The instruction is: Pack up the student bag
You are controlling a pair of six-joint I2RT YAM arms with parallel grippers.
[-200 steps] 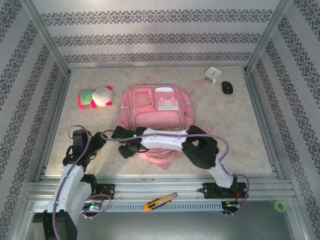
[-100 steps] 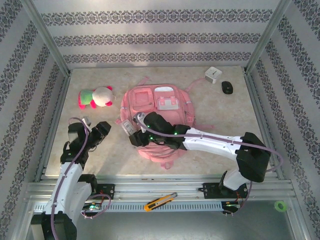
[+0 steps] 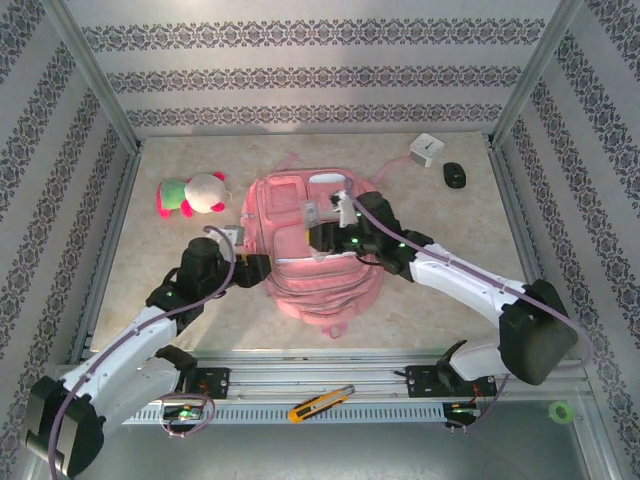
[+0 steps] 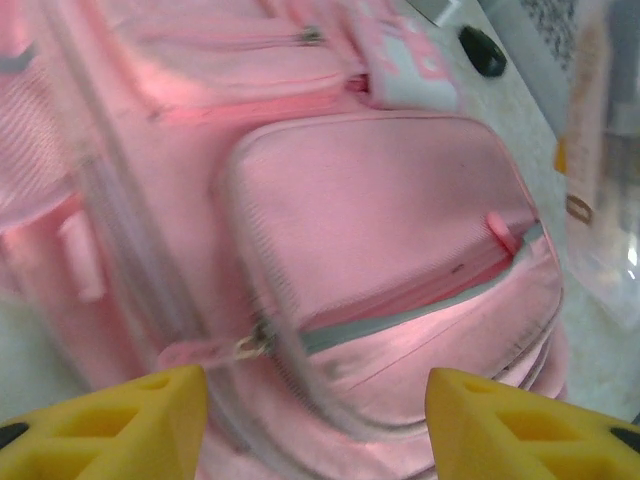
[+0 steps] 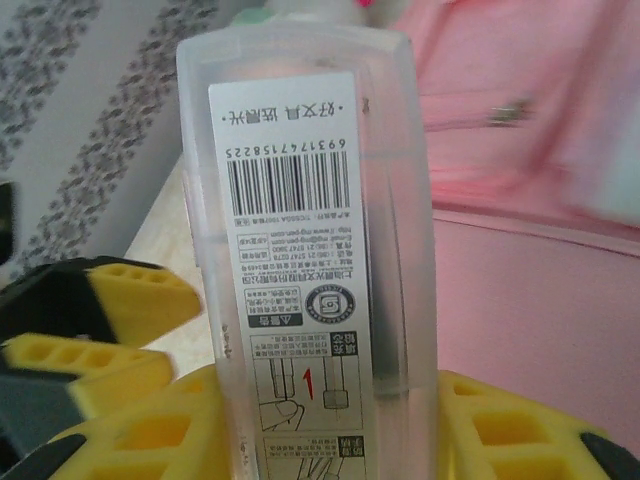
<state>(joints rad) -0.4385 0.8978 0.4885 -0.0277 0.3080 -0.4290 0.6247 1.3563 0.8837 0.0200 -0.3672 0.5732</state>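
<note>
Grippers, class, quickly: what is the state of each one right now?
Left gripper: open, holding nothing.
Right gripper: closed on a clear labelled box.

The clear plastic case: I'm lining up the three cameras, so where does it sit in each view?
Top external: the clear plastic case is over the upper middle of the student bag, held in the right gripper.
Left wrist: a translucent strip at the right edge, beside the bag.
Right wrist: centre, upright, barcode label facing the camera, between yellow fingers.
Shared landmark: the pink student bag.
</note>
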